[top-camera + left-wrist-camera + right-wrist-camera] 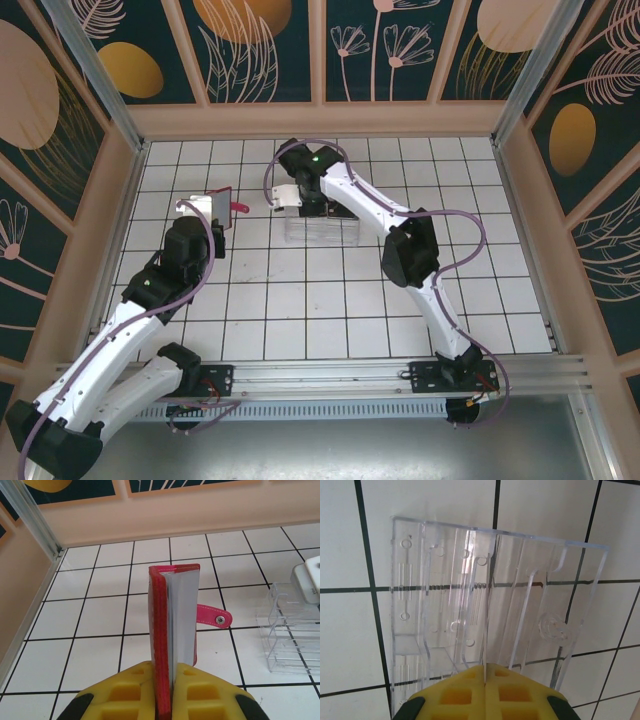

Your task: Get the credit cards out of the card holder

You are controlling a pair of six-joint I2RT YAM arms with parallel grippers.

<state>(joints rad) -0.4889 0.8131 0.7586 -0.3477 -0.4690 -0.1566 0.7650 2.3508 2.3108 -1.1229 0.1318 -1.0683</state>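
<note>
We find the card holder [159,630] clamped on edge between the jaws of the left gripper [163,685], at the far left of the bench [300,310], its snap tab [215,616] pointing right. Near it on the right, the clear tray [322,232] lies flat on the bench, with the right gripper [484,677] over its far left corner.

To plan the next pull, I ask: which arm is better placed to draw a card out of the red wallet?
Right, probably. The left gripper is shut on the card holder, holding it upright, so it is occupied. The right gripper, shut above the clear tray, sits near it.
</note>
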